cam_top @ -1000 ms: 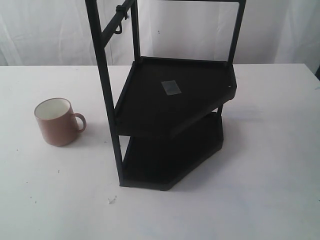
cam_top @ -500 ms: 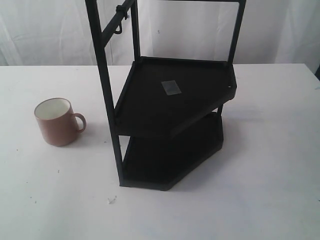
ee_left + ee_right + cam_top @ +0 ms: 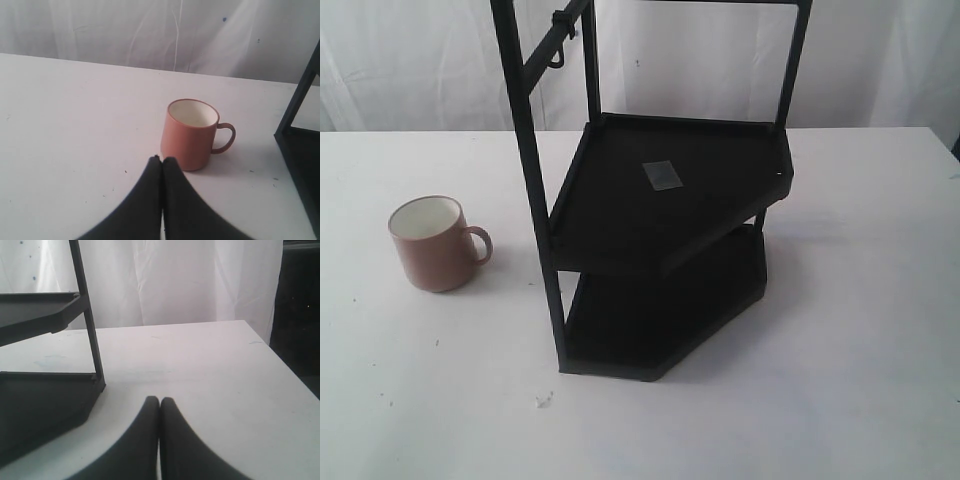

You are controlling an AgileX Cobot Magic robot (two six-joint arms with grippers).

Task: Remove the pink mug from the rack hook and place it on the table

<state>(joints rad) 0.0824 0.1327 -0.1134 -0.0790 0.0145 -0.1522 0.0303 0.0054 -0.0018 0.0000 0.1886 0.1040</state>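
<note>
The pink mug (image 3: 436, 244) stands upright on the white table (image 3: 840, 330), left of the black rack, its handle turned toward the rack. The rack hook (image 3: 556, 60) hangs bare on the slanted bar at the top of the frame. In the left wrist view the pink mug (image 3: 190, 133) stands just beyond my left gripper (image 3: 161, 160), which is shut with nothing in it and does not touch the mug. My right gripper (image 3: 159, 401) is shut and bare over the table (image 3: 200, 370), beside the rack's base. Neither gripper shows in the exterior view.
The tall black two-shelf rack (image 3: 665, 215) stands mid-table, with a small grey sticker (image 3: 663, 175) on its upper shelf. White curtains hang behind the table. In the right wrist view the table's side edge (image 3: 292, 375) drops off to a dark area.
</note>
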